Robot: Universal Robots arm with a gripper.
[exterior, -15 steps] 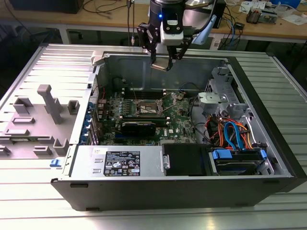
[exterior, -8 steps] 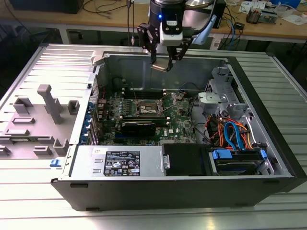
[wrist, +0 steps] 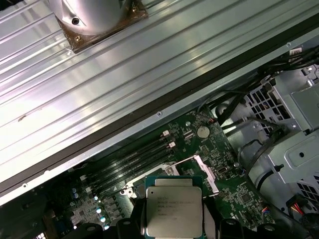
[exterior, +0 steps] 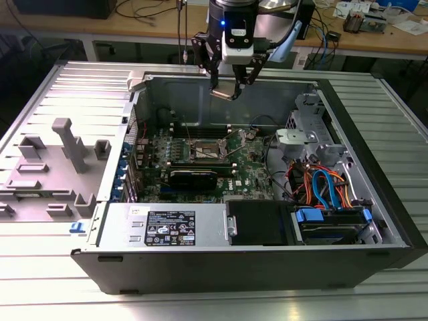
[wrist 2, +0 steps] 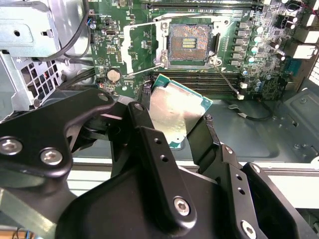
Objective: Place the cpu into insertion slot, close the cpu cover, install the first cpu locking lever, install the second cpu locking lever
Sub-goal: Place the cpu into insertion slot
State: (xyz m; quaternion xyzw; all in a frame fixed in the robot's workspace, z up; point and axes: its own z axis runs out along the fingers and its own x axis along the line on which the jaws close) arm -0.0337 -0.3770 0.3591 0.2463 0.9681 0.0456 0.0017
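My gripper point(exterior: 225, 85) hangs above the open computer case, over its far wall, shut on the cpu point(exterior: 224, 92). The cpu point(wrist 2: 177, 112) is a flat silver-grey square with a green edge, pinched between the two black fingers point(wrist 2: 149, 134), and its printed metal top point(wrist: 173, 206) shows in the first wrist view. Below it on the green motherboard lies the insertion slot point(wrist 2: 192, 42), bare, with a dark gold-dotted centre. The cpu cover point(wrist 2: 139, 47) is swung open beside the slot. In the exterior view the slot point(exterior: 208, 148) sits mid-board, well below the gripper.
Long black memory slots point(wrist 2: 199, 82) run beside the socket. A black card point(exterior: 192, 178) lies on the board's near side. A metal drive cage point(exterior: 311, 137) and orange and blue cables point(exterior: 321, 184) take up the case's right. Grey fixtures point(exterior: 67, 144) stand on the table at the exterior view's left.
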